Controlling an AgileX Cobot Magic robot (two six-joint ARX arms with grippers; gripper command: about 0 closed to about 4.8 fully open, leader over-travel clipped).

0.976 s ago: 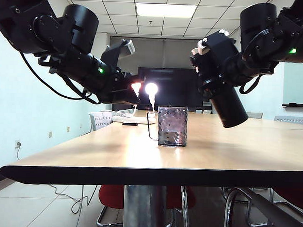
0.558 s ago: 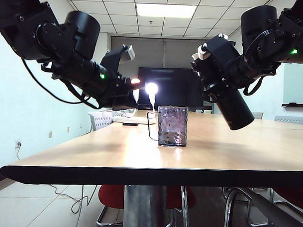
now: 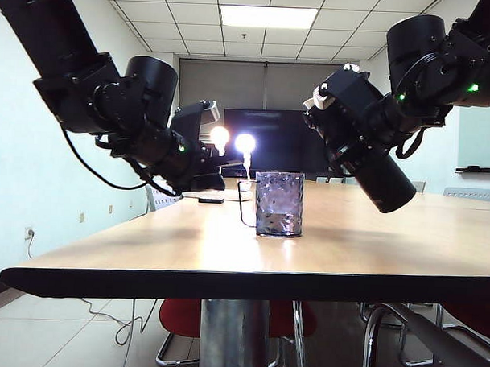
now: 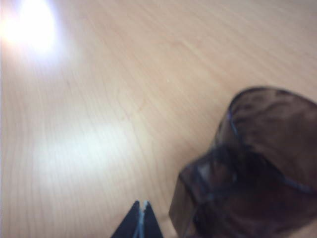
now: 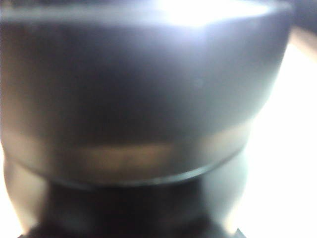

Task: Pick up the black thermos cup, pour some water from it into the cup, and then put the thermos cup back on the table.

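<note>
The glass cup (image 3: 278, 203) stands upright on the wooden surface (image 3: 372, 244), near its front edge and about midway across, its thin wire handle on the side facing the left arm. The right hand (image 3: 344, 114) hangs high above the surface on the right and pinches the black flask (image 3: 373, 165), which is tilted steeply — its lidded end points up and toward the middle, its base slants down and away to the right, clear of the surface. The flask's mouth is well above the cup and off to its right; whether the lid is open is hard to make out against the dark arm. The right wrist view is almost wholly filled by the flask's (image 5: 148, 99) blurred dark body, so the fingers themselves are hidden there. The left hand (image 3: 213, 170) hovers low at the left of the cup, near its handle but apart from it; in the exterior view its fingers merge into a dark mass against two bright lamps. The left wrist view shows only the fingertips (image 4: 140, 223), pressed together and empty, cut off at the frame edge, just beside the blurred, brownish cup (image 4: 252, 168).
</note>
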